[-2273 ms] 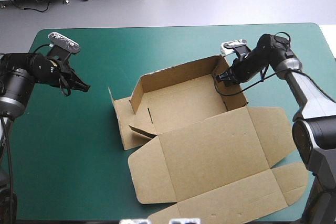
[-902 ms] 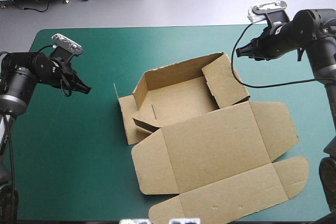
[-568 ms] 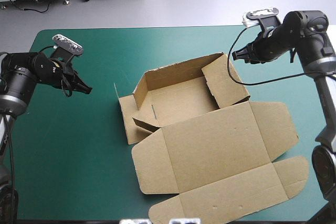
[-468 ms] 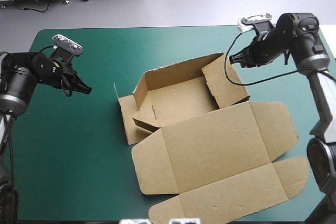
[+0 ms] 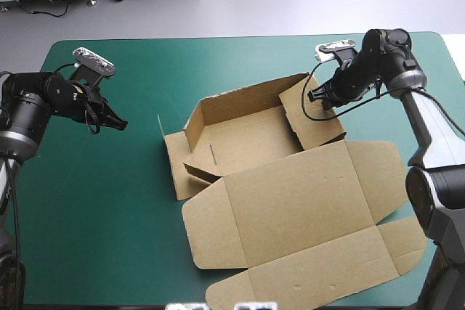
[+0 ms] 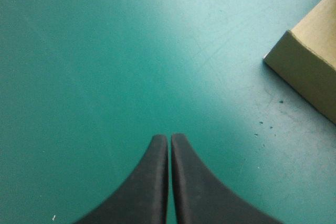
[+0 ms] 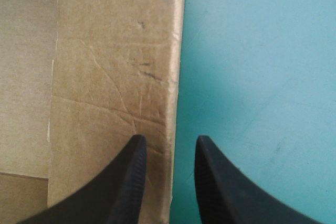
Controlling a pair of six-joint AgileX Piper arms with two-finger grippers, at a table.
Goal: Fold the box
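teal-green cover (image 5: 109, 201) holds box (image 5: 290, 201); right pincer (image 7: 168, 141) straddles its edge.

1. High view: above, behind the robot, facing forward-down; whole desk (image 5: 109, 201) framed.
2. Left wrist view: close over desk along left end effector (image 6: 169, 139); shares box (image 6: 310, 72) corner with high view.
3. Right wrist view: close along right end effector (image 7: 170, 139); shares box's right wall.
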